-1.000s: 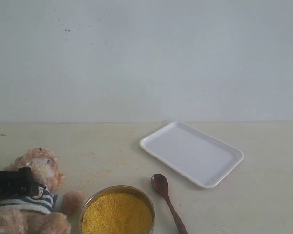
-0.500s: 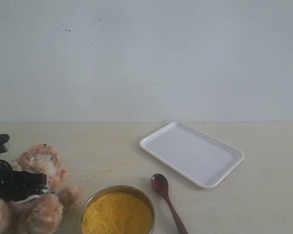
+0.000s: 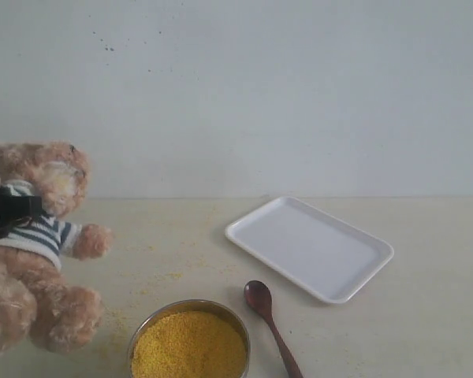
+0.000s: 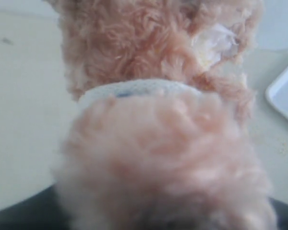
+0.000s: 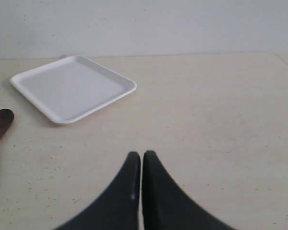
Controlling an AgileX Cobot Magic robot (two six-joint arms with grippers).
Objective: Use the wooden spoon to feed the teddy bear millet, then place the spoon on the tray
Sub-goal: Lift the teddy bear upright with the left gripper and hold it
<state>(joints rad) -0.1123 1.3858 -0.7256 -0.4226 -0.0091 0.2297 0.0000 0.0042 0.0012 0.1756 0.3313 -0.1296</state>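
Gripping the bear (image 3: 43, 236) by its shirt, your left hand (image 3: 8, 209) held it upright. Your right hand (image 5: 141, 155) sat closed, empty. Spoon (image 3: 270, 319) lay on the bench (image 3: 426, 331) between millet (image 3: 189, 346) and tray (image 3: 309, 246). Next, I judge: open right, take the handle.

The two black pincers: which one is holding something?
The left pincer, clamped on the fuzzy light-brown teddy bear in a striped shirt; the right pincer is shut on nothing.
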